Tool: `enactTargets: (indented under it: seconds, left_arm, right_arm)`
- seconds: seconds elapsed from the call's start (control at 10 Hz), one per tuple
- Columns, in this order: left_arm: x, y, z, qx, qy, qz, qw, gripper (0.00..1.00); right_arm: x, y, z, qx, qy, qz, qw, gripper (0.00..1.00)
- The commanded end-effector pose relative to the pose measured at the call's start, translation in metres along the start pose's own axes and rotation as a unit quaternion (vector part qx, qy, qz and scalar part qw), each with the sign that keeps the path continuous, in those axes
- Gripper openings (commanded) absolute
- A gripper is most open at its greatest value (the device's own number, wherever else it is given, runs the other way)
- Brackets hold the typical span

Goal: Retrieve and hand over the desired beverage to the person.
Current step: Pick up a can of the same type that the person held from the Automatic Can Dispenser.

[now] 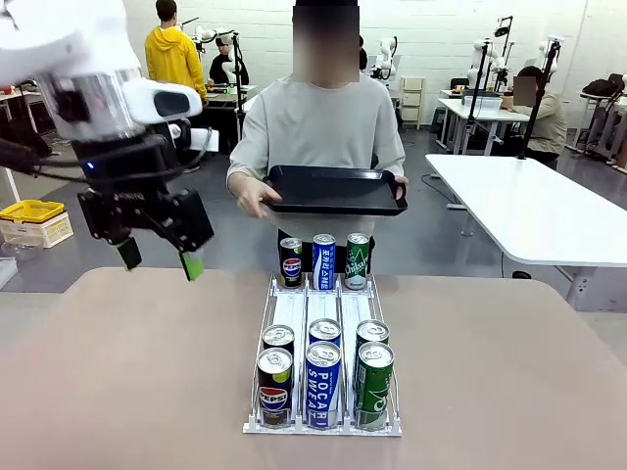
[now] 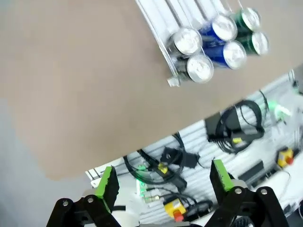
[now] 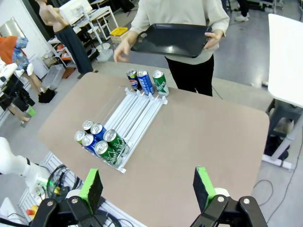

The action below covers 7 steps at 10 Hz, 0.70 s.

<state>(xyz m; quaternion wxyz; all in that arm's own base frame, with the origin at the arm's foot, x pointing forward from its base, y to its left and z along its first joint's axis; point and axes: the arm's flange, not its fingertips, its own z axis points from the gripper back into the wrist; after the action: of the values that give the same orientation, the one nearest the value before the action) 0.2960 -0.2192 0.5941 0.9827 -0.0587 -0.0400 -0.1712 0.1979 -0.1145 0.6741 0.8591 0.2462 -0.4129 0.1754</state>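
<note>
- Workshop benches and other tables are filling the background behind a tan table [image 1: 137,382] that the robot is sharing with a person.
- Spreading its green-padded jaws wide and gripping nothing, the left gripper [image 1: 161,260] is hanging in the air on the table's left side, left of the drinks.
- Hovering high over the robot's edge of the table, the right gripper [image 3: 147,182] is also holding its jaws wide apart and empty.
- At mid-table, a clear three-lane rack [image 1: 323,313] is sitting well apart from both grippers.
- Crowding the rack's near end in two rows of three are the near cans [image 1: 322,377]: Pepsi on the left, blue Pocari Sweat in the middle, green on the right.
- Standing upright at the rack's far end are the far cans [image 1: 323,260], one per lane: Pepsi, blue, green Sprite.
- Beyond them, the person [image 1: 318,127], wearing a light grey sweatshirt, is standing at the far side and holding a black tray [image 1: 333,191] at waist height.
- One hand is gripping the tray's edge, while the open hand [image 1: 247,191] is reaching out beside the tray.
</note>
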Motion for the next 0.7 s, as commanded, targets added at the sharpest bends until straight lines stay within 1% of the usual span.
enactTargets:
  seconds: [0.0,0.1,0.6]
  left_arm:
    - [0.000,0.005,-0.017,0.049,-0.015,0.029,0.998,1.00]
    - [0.000,0.000,0.000,0.000,0.000,0.000,1.000,1.00]
    - [0.000,0.000,0.000,0.000,0.000,0.000,1.000,1.00]
  right_arm:
    - [0.000,0.001,-0.001,0.007,-0.001,0.001,1.000,1.00]
    - [0.000,0.001,-0.001,0.007,-0.001,0.001,1.000,1.00]
    - [0.000,0.001,-0.001,0.007,-0.001,0.001,1.000,1.00]
